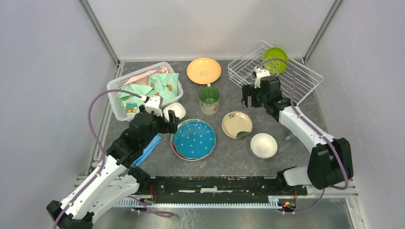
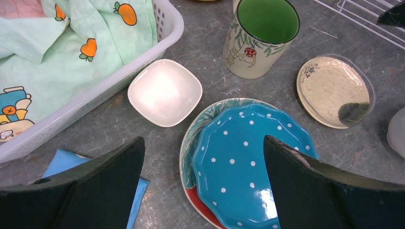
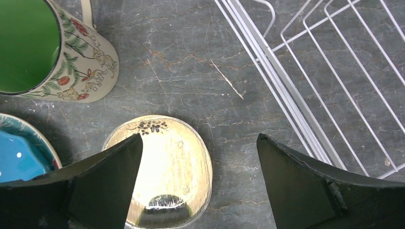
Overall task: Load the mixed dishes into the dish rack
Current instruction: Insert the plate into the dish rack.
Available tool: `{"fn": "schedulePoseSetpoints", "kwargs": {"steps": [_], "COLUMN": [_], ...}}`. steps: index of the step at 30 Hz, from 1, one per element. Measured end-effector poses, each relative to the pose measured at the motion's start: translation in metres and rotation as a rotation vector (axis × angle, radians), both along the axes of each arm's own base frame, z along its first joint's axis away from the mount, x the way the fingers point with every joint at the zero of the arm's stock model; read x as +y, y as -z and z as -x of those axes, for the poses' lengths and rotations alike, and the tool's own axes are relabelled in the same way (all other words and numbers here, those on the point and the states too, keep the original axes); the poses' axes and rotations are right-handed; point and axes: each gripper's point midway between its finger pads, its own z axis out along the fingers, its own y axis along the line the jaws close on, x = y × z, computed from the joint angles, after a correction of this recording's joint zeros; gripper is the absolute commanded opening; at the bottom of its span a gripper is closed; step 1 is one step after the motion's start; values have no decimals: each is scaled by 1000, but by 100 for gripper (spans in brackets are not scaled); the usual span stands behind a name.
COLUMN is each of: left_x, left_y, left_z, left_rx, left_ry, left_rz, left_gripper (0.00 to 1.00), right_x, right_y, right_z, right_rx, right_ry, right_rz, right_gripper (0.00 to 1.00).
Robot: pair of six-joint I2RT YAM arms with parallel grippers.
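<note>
Lime-green plate (image 1: 275, 52) in dish rack (image 1: 308, 78), right claw (image 3: 199, 138) spread nearby

Dish rack (image 1: 246, 64) sits back right on the desk (image 1: 229, 160), set at an angle, w/ a lime-green plate (image 1: 275, 58) standing in its far corner. Right jaws hang spread just off the rack's left side, btwn rack and mug (image 1: 209, 100). Left jaws, spread too, are beside the small white bowl (image 1: 174, 111), near the blue dotted plate (image 1: 194, 139). I've got the orange plate (image 1: 204, 70) at back ctr, cream plate (image 1: 237, 124) and round white bowl (image 1: 263, 145) front right. Basket (image 1: 112, 88) w/ clothes at back left.
</note>
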Motion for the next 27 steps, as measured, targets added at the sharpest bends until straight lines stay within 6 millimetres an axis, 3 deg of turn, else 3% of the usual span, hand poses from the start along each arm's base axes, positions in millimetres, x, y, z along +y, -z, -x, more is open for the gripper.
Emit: {"fn": "schedulePoseSetpoints", "kwargs": {"steps": [15, 27], "left_x": [0, 2], "left_y": [0, -4], "left_z": [0, 1], "left_rx": [-2, -14], "left_ry": [-1, -2], "left_rz": [1, 9], "left_gripper": [100, 100], "right_x": [14, 15], "right_y": [-52, -52], "right_z": [-3, -1], "right_rx": [-176, -164], "right_ry": [-115, -117], "right_rz": [-35, -44], "right_gripper": [95, 93]}}
